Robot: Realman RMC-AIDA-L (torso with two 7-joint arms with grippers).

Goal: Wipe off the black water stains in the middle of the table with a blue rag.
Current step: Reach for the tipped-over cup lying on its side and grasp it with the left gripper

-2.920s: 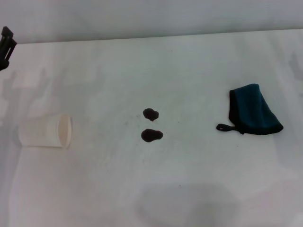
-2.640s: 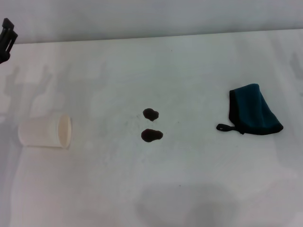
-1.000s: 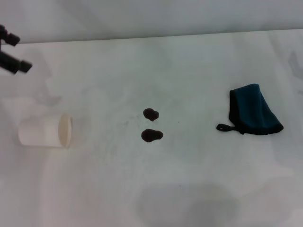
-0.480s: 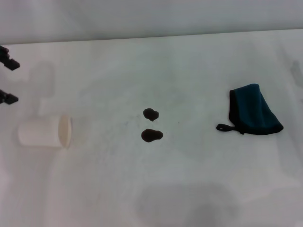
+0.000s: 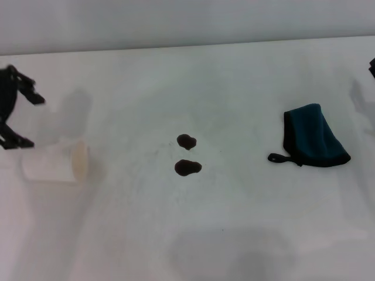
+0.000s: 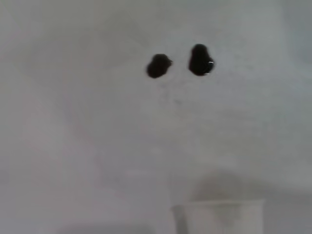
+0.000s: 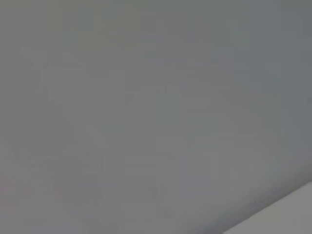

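Note:
Two black water stains (image 5: 187, 141) (image 5: 187, 167) lie close together in the middle of the white table (image 5: 234, 88). They also show in the left wrist view (image 6: 158, 66) (image 6: 200, 60). The blue rag (image 5: 313, 142) lies folded at the right, its black loop tab pointing toward the stains. My left gripper (image 5: 34, 121) is open at the far left, just above a white paper cup. Only a dark sliver of my right gripper (image 5: 372, 67) shows at the right edge, beyond the rag. The right wrist view shows only a grey surface and a paler one at the lower right corner.
A white paper cup (image 5: 55, 165) lies on its side at the left, mouth toward the stains; it also shows in the left wrist view (image 6: 219, 217). The table's far edge (image 5: 187, 44) meets a grey wall.
My left gripper has come in from the left edge and lowered toward the cup, its fingers spread. A bit of my right gripper has appeared at the right edge. Rag, stains and cup are unmoved.

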